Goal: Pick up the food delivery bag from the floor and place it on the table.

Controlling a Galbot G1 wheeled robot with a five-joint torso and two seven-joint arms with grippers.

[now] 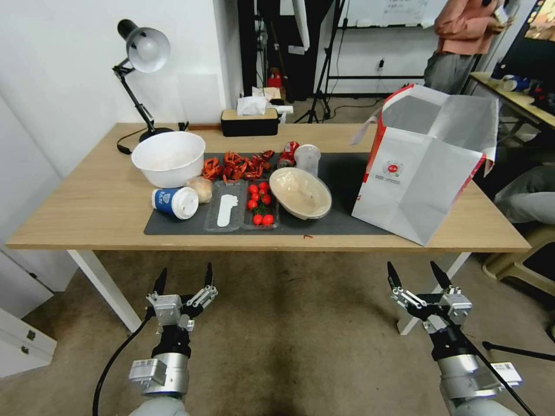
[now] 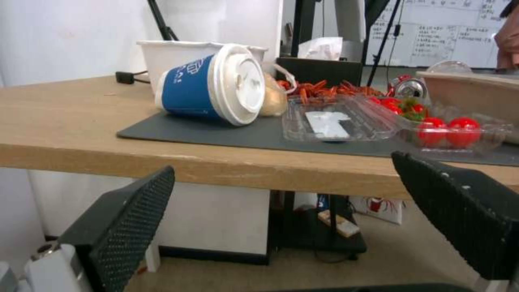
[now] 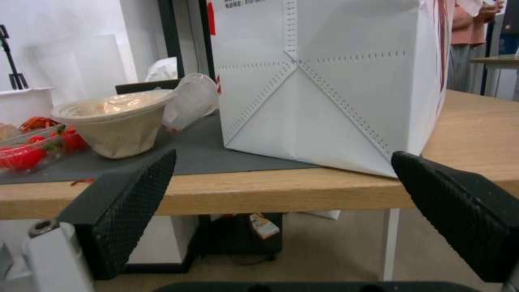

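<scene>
while the bag [image 1: 422,164] sits upright on the table's [image 1: 81,214] right end, i've got l claw [image 1: 184,277] & r claw [image 1: 419,273] spread, empty, at about tabletop height.

One bag [image 1: 416,173], two bowls [image 1: 168,157], two cups [image 1: 175,202], one lamp [image 1: 141,63].

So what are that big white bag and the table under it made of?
The food delivery bag looks like matte white paper, with creased folds and a shiny silvery lining, probably foil. The table looks like light wood or a laminate, with pale grain and white legs.
</scene>
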